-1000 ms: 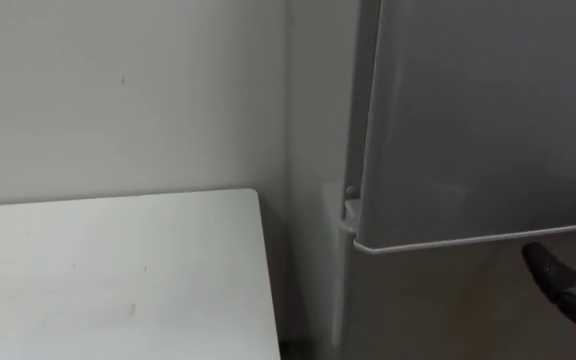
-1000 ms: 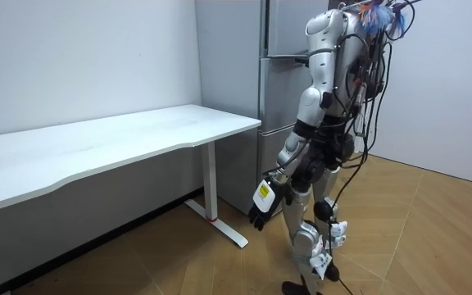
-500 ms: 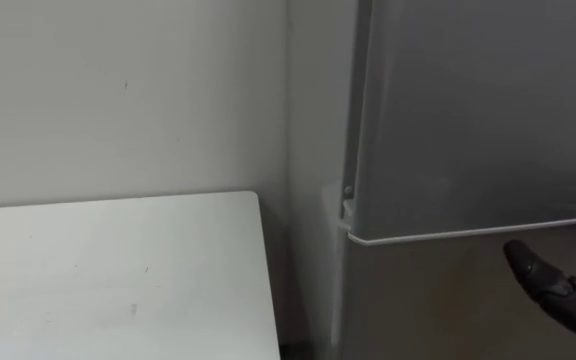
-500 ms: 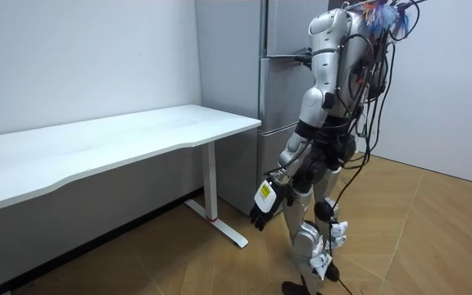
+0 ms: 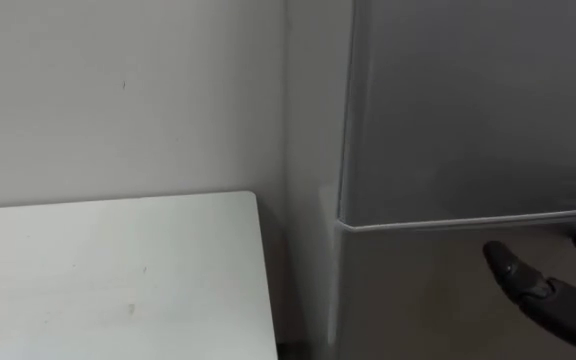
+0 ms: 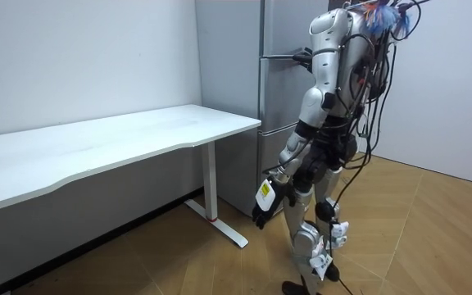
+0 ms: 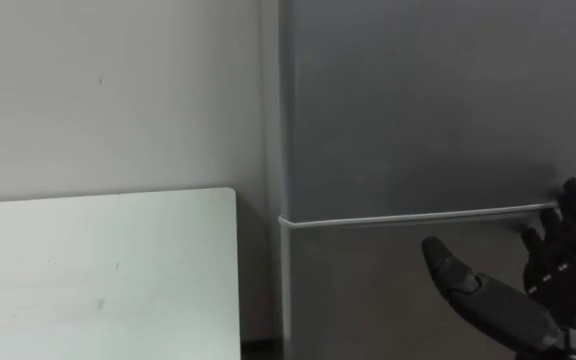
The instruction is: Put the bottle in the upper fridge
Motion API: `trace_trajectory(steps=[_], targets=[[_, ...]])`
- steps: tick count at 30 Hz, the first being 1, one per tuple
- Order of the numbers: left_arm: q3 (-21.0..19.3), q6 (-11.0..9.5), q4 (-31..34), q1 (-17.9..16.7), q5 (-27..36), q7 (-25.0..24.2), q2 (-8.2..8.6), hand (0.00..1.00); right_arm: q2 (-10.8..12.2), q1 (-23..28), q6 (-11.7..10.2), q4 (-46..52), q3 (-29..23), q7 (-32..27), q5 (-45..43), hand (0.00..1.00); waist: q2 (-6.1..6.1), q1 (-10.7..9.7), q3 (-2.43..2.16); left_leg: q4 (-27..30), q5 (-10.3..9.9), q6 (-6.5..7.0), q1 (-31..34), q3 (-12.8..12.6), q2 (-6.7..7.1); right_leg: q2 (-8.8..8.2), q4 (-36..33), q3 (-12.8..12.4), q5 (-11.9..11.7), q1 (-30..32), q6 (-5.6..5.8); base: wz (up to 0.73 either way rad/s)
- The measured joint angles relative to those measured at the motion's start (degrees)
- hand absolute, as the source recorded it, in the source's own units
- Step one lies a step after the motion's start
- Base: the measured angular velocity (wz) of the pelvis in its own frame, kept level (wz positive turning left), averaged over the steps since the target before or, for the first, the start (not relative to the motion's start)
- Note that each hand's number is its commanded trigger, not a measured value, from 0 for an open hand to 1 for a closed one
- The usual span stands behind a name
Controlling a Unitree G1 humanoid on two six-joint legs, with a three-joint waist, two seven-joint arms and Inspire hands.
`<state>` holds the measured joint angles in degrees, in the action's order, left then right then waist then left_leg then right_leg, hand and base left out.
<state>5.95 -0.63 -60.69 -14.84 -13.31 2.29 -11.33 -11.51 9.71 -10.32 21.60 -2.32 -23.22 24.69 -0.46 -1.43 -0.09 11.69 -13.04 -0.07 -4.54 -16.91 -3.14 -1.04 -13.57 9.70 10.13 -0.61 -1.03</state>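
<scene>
Grey fridge [image 5: 468, 110] (apparently plain), white table [image 5: 108, 270]

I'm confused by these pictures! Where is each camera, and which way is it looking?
Left eye view: on the robot's head, facing the fridge and table; right hand shows.
Right eye view: beside it, same scene, same hand.
Room view: off in the room, sees whole robot, left hand hanging.
All share fridge and table.

The upper fridge door [image 7: 438, 100] lies shut flat across its compartment, barring the way in, with the right hand [image 7: 528, 305] spread at the seam above the lower door [image 7: 368, 290], while the white table [image 7: 98, 270] and wall [image 7: 108, 90] close in on the left, leaving only a narrow slot between.
</scene>
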Motion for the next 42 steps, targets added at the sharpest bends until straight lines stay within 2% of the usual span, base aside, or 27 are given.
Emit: trace_trajectory(steps=[7, 14, 19, 24, 31, 36, 42], targets=[[0.0, 0.5, -0.8, 0.4, -1.2, -1.7, -0.08, 0.0, 0.5, 0.0, -0.1, -0.3, 1.2, 1.2, 0.0, 0.0, 0.01, 0.1, 0.03, 0.1, 0.1, -0.2, -0.3, 0.0, -0.19, 0.25, 0.9, 0.0, -0.5, -0.5, -0.19, -0.01], [1.3, 2.1, -0.6, 1.7, -3.2, -3.3, 0.07, 0.0, 0.8, -0.1, -0.3, -0.3, 2.3, 1.6, 0.0, 0.0, 0.28, 0.2, 0.11, 0.1, 0.2, -0.21, -0.3, 0.0, -0.25, 0.24, 0.9, 0.0, -0.6, -0.4, -0.29, 0.0], [1.7, 2.0, -1.0, 2.6, -3.9, -2.9, 0.07, 0.0, 1.9, -0.1, -1.7, -0.3, 3.4, 1.6, -0.5, 0.0, 0.32, 0.3, 0.29, 0.0, 0.1, -0.22, 0.1, 0.5, -0.3, 0.3, 0.8, 0.1, -0.6, -0.2, -0.34, 0.01], [1.7, 2.0, -1.3, 2.8, -4.4, -1.9, 0.15, 0.0, 3.0, -0.1, -3.3, -0.3, 4.0, 1.6, -0.5, 0.0, 0.43, 0.3, 0.21, 0.2, 0.2, -0.25, 1.1, 1.4, -0.26, 0.3, 0.7, 0.5, -0.7, 0.6, -0.51, 0.02], [2.0, 2.0, -2.4, 2.9, -4.4, -1.2, 0.61, 0.0, 3.0, -0.1, -3.6, -0.3, 4.7, 1.6, -0.4, 0.0, 0.58, 0.6, 0.11, 0.1, 0.2, -0.3, 1.1, 1.7, -0.25, 0.36, 0.0, 0.3, -0.7, 0.9, -0.59, -0.03], [2.1, 2.0, -2.5, 2.8, -4.4, -1.2, 0.72, 0.0, 3.0, -0.1, -3.9, -0.3, 5.2, 1.6, -0.4, 0.0, 0.39, 1.7, 0.21, 0.1, 0.2, -0.32, 1.2, 2.0, -0.23, 0.26, -0.3, -0.2, -0.7, 1.4, -0.68, -0.08], [2.1, 1.9, -2.4, 3.0, -4.4, -2.7, 0.71, 0.0, 3.1, -1.0, -3.2, -0.1, 5.2, 1.6, 0.1, 0.0, 0.28, 1.9, 0.17, 0.7, 0.4, -0.42, 2.1, 2.8, -0.21, 0.18, -0.5, 0.1, -0.8, 2.1, -0.94, -0.01]])
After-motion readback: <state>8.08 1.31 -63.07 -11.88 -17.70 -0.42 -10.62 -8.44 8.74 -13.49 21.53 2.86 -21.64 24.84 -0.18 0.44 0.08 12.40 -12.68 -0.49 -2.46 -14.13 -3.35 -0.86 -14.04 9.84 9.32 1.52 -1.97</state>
